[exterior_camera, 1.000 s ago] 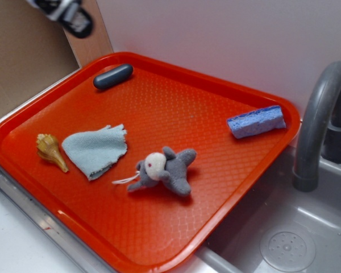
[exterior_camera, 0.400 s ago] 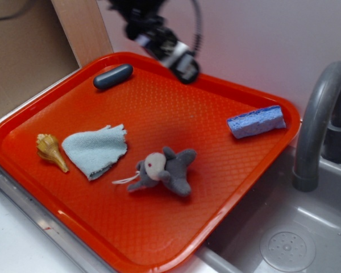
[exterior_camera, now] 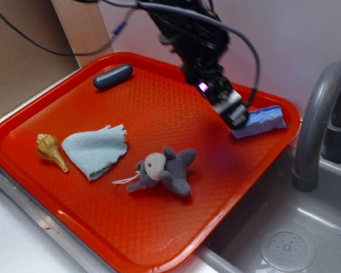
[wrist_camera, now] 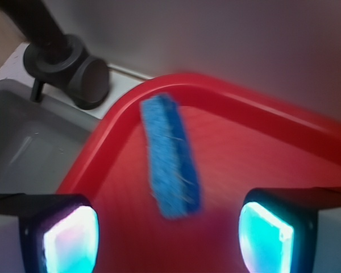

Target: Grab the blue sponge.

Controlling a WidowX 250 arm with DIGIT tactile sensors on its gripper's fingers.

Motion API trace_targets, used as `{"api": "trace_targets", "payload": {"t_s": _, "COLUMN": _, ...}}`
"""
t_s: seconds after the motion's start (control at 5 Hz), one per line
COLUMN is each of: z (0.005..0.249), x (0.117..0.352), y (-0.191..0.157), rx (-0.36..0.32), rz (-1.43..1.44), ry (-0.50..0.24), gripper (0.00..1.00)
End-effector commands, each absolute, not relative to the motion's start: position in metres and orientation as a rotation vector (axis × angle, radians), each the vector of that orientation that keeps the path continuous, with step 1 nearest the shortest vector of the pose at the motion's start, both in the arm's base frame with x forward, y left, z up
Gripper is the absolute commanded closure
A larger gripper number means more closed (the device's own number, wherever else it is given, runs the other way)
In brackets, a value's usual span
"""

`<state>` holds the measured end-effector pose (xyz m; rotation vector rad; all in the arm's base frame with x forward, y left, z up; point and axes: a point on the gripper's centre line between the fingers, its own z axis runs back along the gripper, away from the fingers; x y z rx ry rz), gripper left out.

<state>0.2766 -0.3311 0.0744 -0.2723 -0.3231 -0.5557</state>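
Note:
The blue sponge [exterior_camera: 260, 121] lies at the far right corner of the red tray [exterior_camera: 131, 227]. In the wrist view the blue sponge [wrist_camera: 170, 156] lies lengthwise ahead, its near end just beyond the line between my two fingers, blurred by motion. My gripper [exterior_camera: 234, 116] hangs just above and left of the sponge's near end, covering part of it. The gripper [wrist_camera: 167, 239] is open, with the glowing pads [wrist_camera: 71, 242] wide apart and nothing between them.
On the tray lie a grey plush toy [exterior_camera: 165, 169], a pale blue cloth [exterior_camera: 96, 149], a shell [exterior_camera: 50, 151] and a dark grey bar [exterior_camera: 112, 76]. A grey faucet [exterior_camera: 318, 114] and sink [exterior_camera: 284, 244] sit right of the tray. A wall stands behind.
My gripper has swept from the upper left, over the tray's back edge, rightward and down to the blue sponge. Nothing on the tray has moved.

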Motion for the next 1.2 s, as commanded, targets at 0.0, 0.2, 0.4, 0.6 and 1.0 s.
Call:
{"api": "trace_targets", "payload": {"t_s": 0.0, "z": 0.069, "x": 0.289, "y": -0.353, "rx": -0.232, "rz": -0.592, "ry": -0.357, "gripper": 0.00}}
{"api": "trace_targets", "payload": {"t_s": 0.2, "z": 0.064, "x": 0.293, "y": -0.354, "rx": -0.235, "rz": -0.580, "ry": -0.367, "gripper": 0.00}}
{"api": "trace_targets", "payload": {"t_s": 0.4, "z": 0.067, "x": 0.293, "y": -0.351, "rx": -0.288, "rz": -0.571, "ry": -0.362, "gripper": 1.00}}
{"api": "trace_targets", "payload": {"t_s": 0.6, "z": 0.074, "x": 0.289, "y": -0.345, "rx": -0.253, "rz": -0.542, "ry": -0.350, "gripper": 1.00}}
{"api": "trace_targets", "payload": {"t_s": 1.0, "z": 0.153, "x": 0.272, "y": -0.294, "rx": -0.214, "rz": -0.378, "ry": -0.254, "gripper": 1.00}}
